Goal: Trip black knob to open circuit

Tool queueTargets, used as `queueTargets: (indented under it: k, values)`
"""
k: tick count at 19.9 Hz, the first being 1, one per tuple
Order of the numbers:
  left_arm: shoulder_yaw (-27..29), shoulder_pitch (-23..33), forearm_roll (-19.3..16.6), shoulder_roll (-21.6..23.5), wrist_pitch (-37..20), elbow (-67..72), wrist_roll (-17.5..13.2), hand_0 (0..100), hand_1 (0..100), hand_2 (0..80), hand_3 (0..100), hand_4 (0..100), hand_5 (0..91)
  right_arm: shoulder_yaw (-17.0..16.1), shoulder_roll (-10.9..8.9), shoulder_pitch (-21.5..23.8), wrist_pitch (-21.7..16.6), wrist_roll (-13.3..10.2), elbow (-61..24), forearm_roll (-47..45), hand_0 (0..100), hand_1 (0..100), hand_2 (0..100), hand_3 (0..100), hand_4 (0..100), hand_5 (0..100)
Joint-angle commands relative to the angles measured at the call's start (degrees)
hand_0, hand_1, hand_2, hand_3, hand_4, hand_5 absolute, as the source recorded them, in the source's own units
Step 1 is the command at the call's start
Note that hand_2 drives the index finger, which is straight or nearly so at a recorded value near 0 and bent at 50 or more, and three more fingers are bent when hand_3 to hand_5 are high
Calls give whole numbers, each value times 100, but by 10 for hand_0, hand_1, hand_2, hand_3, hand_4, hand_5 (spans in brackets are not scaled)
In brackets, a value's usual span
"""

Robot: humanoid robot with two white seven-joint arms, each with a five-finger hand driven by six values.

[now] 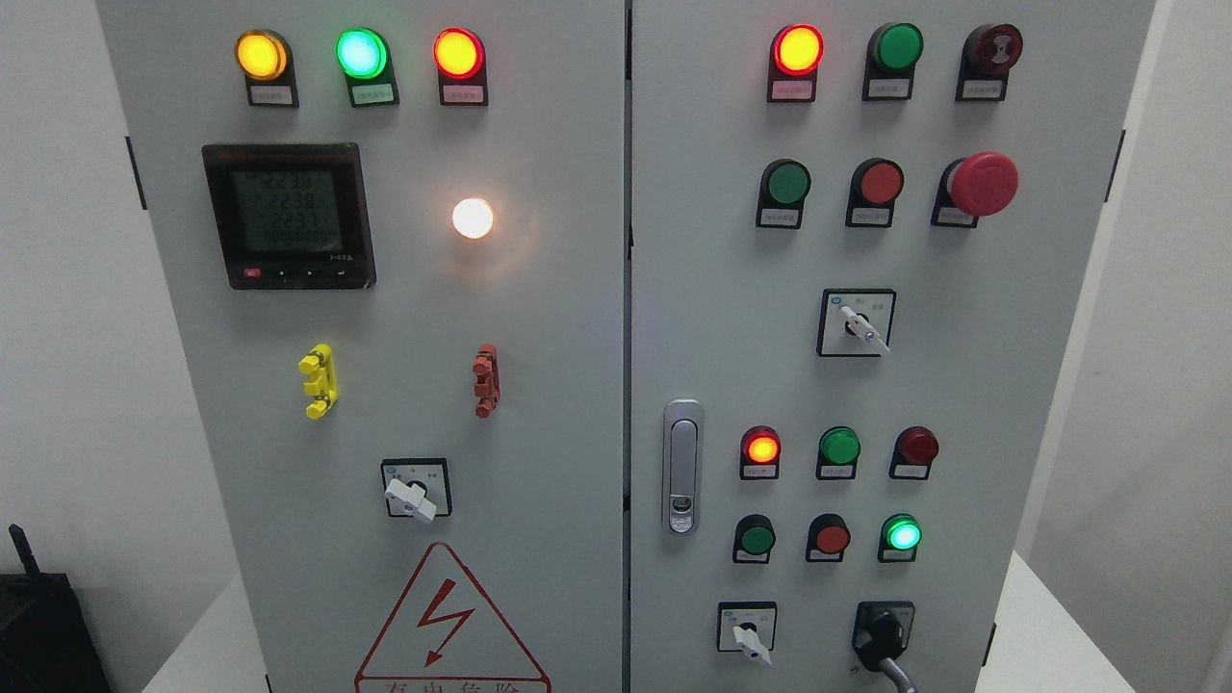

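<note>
We face a grey control cabinet (539, 385) with two doors, split by one vertical seam. The left door (289, 414) carries one digital meter (288, 216) with a lit display and one red-edged lightning warning triangle (449, 624), cut off by the bottom edge. The right door (1011, 404) has one chrome latch handle (681, 466) near the seam and one red mushroom stop button (982, 183).

We count three white-handled rotary selectors: one on the left door (416, 496) and two on the right, one high (861, 327) and one low (749, 640). The single black knob (884, 630) sits just beside that low selector, at the right door's bottom, its handle pointing down.

There are seven lit lamps. The left door has a yellow lamp (261, 54), a green lamp (361, 52), a red lamp (457, 52) and a white lamp (473, 218). The right door has a top red lamp (797, 48), a lower red lamp (760, 449) and a lower green lamp (902, 532). Nine unlit round lenses or buttons share the right door. The left door also holds two small clips, one yellow clip (318, 381) and one red clip (487, 380).

A grey rounded piece (897, 677) meets the knob's lower end at the bottom edge. It may be a robot finger, but so little shows that we cannot tell whether a hand is open or closed, or gripping.
</note>
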Motion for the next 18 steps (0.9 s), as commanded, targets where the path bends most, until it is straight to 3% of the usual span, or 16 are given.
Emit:
queueTargets:
  k: [1,18]
  values:
    - [3,0,0,0,2,-93,4,120,389,0,0,0,0,-118,-110,-11,22,-39,89,-11,0,0,37,1000,1000,1000]
    - [-5,0,0,0,2,-93,4,120,389,0,0,0,0,-145,-154,42,13,-56,72,-19,0,0,33,1000,1000,1000]
